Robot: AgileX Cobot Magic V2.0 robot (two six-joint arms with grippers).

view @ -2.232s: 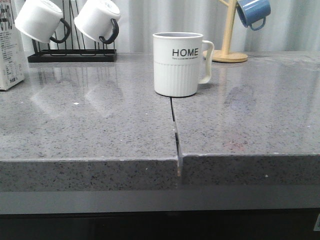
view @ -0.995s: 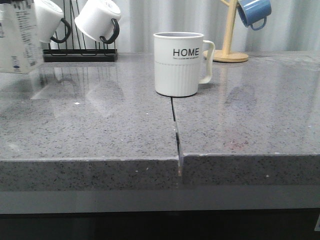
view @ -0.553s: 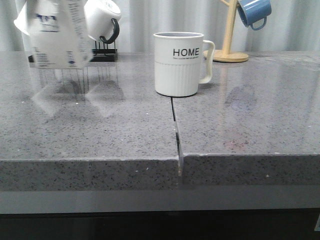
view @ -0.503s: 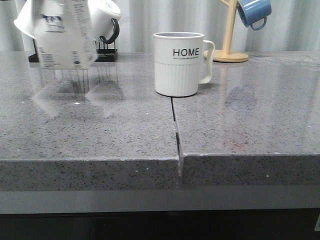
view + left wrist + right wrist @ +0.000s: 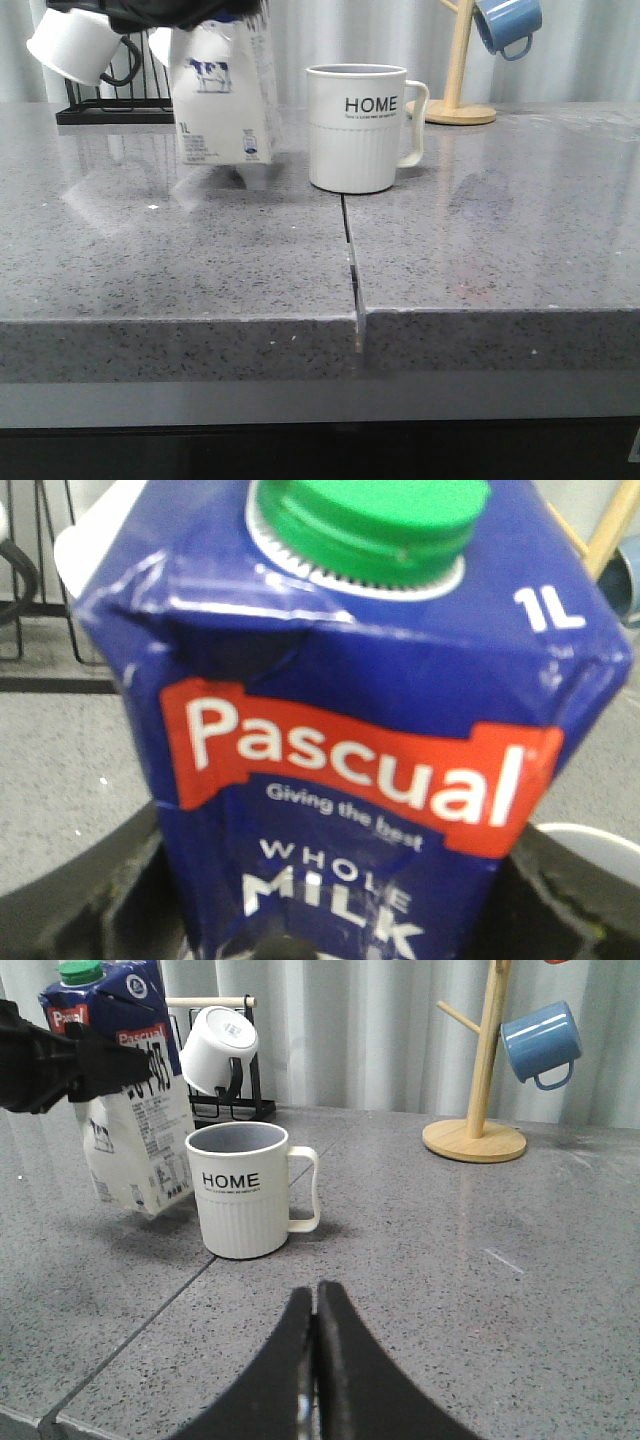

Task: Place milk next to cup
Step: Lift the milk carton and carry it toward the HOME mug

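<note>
Blue-topped milk [image 5: 222, 100] hangs tilted — left fingers [image 5: 120, 1063] clamped on it — beside cup [image 5: 355, 128]; right fingers [image 5: 316, 1345] closed.

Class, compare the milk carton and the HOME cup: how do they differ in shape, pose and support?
The milk carton is boxy; the HOME cup is round with a handle. The carton tilts, the cup stands upright. The carton hangs off the counter in the left gripper; the cup rests on it. Both have white bodies.
</note>
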